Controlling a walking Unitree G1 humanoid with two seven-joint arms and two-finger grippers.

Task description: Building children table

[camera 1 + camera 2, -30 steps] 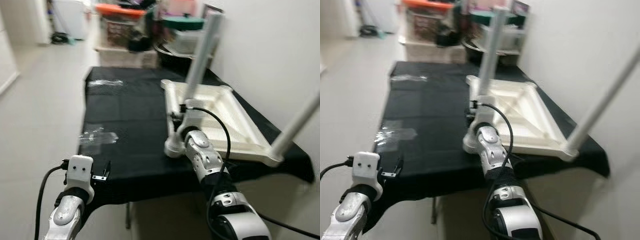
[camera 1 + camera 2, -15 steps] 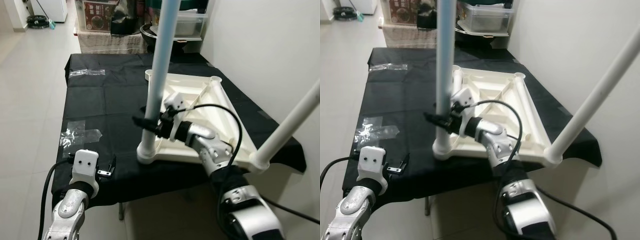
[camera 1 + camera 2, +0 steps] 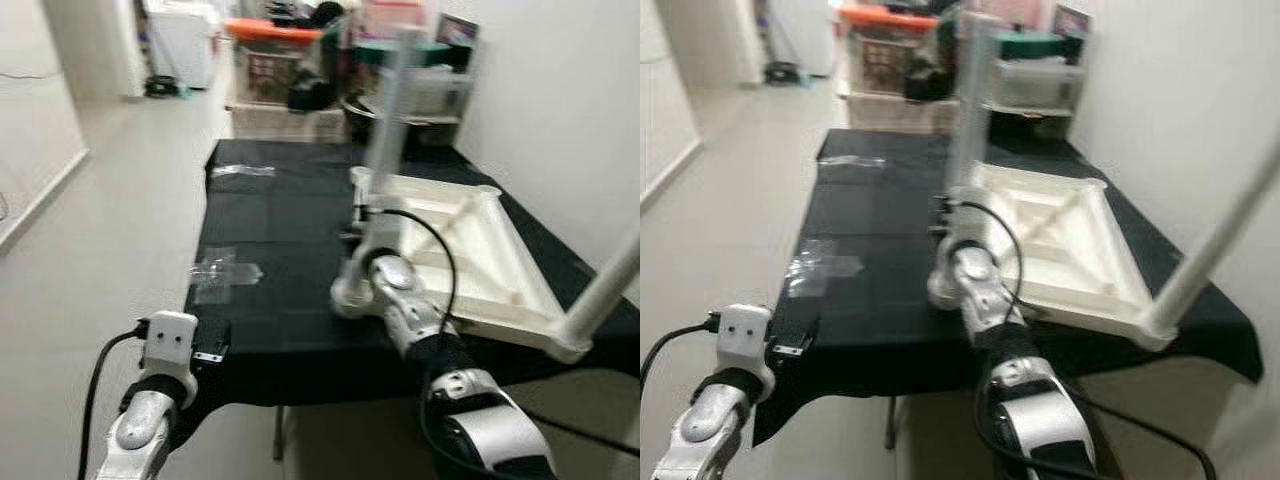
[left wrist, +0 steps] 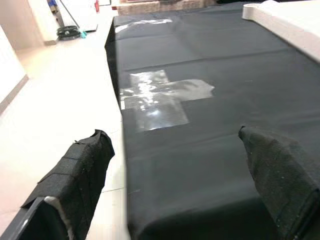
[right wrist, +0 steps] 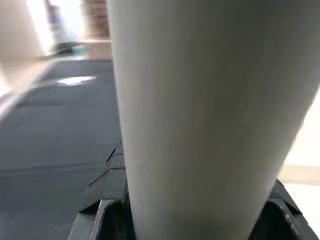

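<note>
A white children's table top (image 3: 470, 250) lies upside down on a table under a black cloth (image 3: 280, 230). Its legs point up. My right gripper (image 5: 195, 185) is shut on the near-left white leg (image 3: 388, 120), a little above the leg's socket (image 3: 350, 295). The leg runs between both black fingers (image 5: 107, 180) in the right wrist view. A second leg (image 3: 610, 285) rises at the near right corner. My left gripper (image 4: 172, 137) hangs open at the cloth's near left edge, with nothing between its fingers (image 4: 82, 170).
Patches of clear tape (image 3: 225, 270) stick to the cloth on the left, and another strip (image 3: 245, 170) lies farther back. Boxes and bins (image 3: 290, 60) crowd the far end. A wall (image 3: 560, 90) runs along the right. Open floor (image 3: 110, 220) lies left.
The whole picture has swung and blurred, so the camera moved. My right gripper stays shut on the same leg. My left gripper still hangs open at the near table edge.
</note>
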